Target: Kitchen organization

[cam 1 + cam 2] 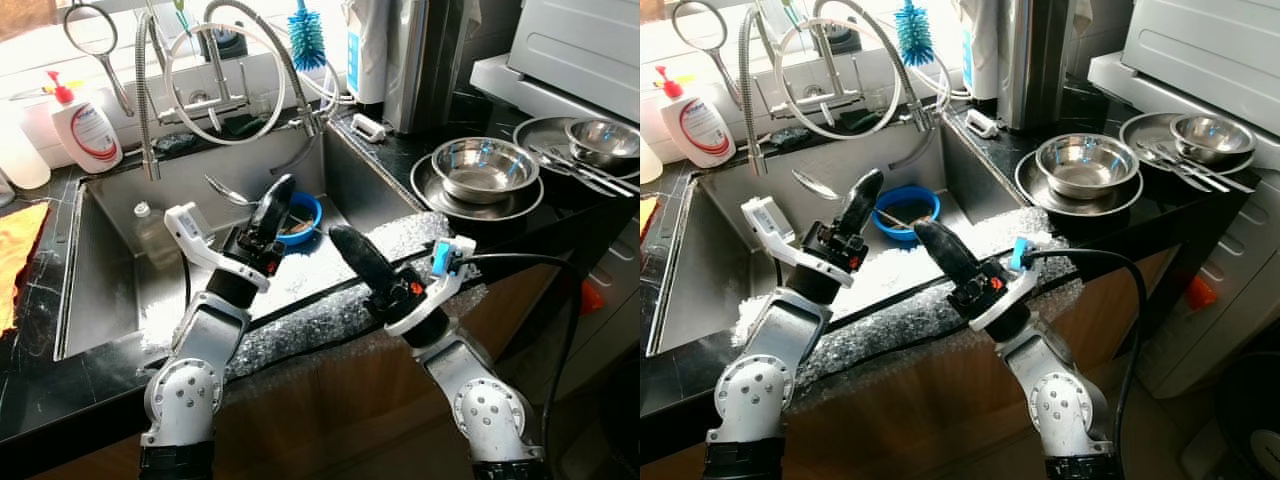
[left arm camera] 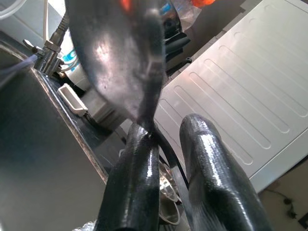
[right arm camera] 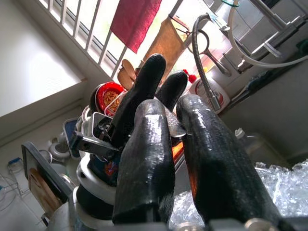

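Observation:
My left gripper [image 1: 280, 188] hangs over the steel sink [image 1: 110, 270], shut on the handle of a metal spoon [image 1: 228, 192]. The spoon's bowl points left toward the tap, and it looms large in the left wrist view [image 2: 120, 57]. A blue bowl [image 1: 303, 222] holding scraps sits in the sink just behind that gripper. My right gripper [image 1: 340, 238] has its fingertips around the end of the spoon's handle, raised over the sink's front right corner, close beside the left one.
Crinkled clear wrap [image 1: 330, 310] covers the front counter edge. Stacked steel bowls [image 1: 485, 165] and a plate with cutlery [image 1: 590, 145] stand on the right counter. A spring faucet [image 1: 215, 70], soap bottle [image 1: 88, 125] and blue brush [image 1: 306, 40] line the back. An orange cloth [image 1: 18, 250] lies left.

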Motion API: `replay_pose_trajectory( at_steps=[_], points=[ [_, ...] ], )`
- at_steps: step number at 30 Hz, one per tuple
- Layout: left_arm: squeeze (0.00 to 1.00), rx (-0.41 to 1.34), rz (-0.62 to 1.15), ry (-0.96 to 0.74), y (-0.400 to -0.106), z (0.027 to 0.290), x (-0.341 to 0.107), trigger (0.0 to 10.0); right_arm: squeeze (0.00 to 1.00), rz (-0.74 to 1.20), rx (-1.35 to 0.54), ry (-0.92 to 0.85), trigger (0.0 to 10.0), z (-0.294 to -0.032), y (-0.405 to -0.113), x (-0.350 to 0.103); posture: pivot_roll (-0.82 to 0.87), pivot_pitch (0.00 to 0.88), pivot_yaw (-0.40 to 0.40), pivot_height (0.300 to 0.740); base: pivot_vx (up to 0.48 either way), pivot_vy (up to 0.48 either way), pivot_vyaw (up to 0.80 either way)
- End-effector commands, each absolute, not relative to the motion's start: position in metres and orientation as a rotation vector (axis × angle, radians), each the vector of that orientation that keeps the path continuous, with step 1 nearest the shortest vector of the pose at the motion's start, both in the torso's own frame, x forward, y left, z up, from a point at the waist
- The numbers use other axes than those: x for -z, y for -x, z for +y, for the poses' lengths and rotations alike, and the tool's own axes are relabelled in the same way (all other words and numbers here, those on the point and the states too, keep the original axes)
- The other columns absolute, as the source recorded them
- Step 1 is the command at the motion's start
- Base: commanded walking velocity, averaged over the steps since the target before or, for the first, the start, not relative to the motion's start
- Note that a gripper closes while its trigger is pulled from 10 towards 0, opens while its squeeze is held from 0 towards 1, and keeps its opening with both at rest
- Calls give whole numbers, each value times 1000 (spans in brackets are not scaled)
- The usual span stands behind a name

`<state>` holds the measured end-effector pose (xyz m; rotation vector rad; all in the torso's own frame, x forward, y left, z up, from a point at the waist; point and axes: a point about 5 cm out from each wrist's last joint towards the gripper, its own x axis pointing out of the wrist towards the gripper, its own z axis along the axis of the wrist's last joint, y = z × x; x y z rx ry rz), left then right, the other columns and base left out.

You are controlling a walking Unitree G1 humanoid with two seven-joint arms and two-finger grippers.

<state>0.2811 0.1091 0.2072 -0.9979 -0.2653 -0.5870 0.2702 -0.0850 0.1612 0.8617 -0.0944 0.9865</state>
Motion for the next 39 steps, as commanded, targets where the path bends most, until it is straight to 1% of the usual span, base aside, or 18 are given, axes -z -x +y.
replay_pose_trajectory(
  at_steps=[1, 2, 9, 12, 23, 24, 25, 26, 31, 32, 33, 34, 35, 39],
  points=[
    [0, 554, -273, 972, -280, 113, -208, 0, 675, -117, -966, -839, 10000, -84, -273, -166, -188, 0, 100, 740, 0, 0, 0],
    [0, 551, -276, 972, -280, 113, -208, 0, 1000, -116, -961, -838, 10000, -85, -274, -166, -186, 0, 100, 740, 0, 0, 0],
    [0, 519, -293, 961, -283, 120, -209, 0, 1000, -113, -947, -831, 10000, -87, -276, -165, -184, 0, 94, 740, 0, 0, 0],
    [0, 479, -314, 959, -285, 127, -211, 0, 1000, -113, -946, -819, 10000, -87, -278, -166, -191, 0, 93, 740, 0, 0, 0],
    [0, 429, -319, 930, -287, 139, -210, 0, 1000, -142, -921, -811, 10000, -86, -278, -170, -195, 0, 118, 740, 0, 0, 0],
    [0, 410, -327, 927, -289, 141, -212, 0, 973, -152, -911, -800, 10000, -87, -278, -172, -196, 0, 122, 740, 0, 0, 0],
    [0, 407, -329, 928, -289, 141, -212, 0, 973, -154, -909, -799, 10000, -87, -278, -172, -196, 0, 125, 740, 0, 0, 0],
    [0, 400, -332, 929, -289, 142, -212, 0, 0, -156, -907, -798, 10000, -87, -278, -172, -196, 0, 125, 740, 0, 0, 0],
    [0, 353, -350, 930, -292, 150, -215, 0, 0, -171, -890, -787, 10000, -88, -279, -175, -196, 0, 137, 740, 0, 0, 0],
    [0, 321, -358, 925, -293, 154, -216, 2235, 0, -177, -881, -784, 10000, -88, -279, -176, -195, 0, 140, 740, 0, 0, 0],
    [0, 310, -360, 923, -294, 155, -216, 2235, 0, -178, -879, -783, 10000, -88, -279, -176, -195, 0, 140, 740, 0, 0, 0],
    [0, 290, -366, 925, -295, 157, -216, 10000, 0, -181, -876, -782, 10000, -88, -279, -176, -195, 0, 144, 740, 0, 0, 0],
    [0, 255, -376, 933, -296, 162, -216, 10000, 0, -185, -869, -779, 10000, -89, -278, -177, -195, 0, 148, 740, 0, 0, 0],
    [0, 206, -395, 950, -298, 170, -217, 10000, 0, -192, -858, -774, 10000, -89, -278, -178, -196, 0, 155, 740, 0, 0, 0]
  ],
)
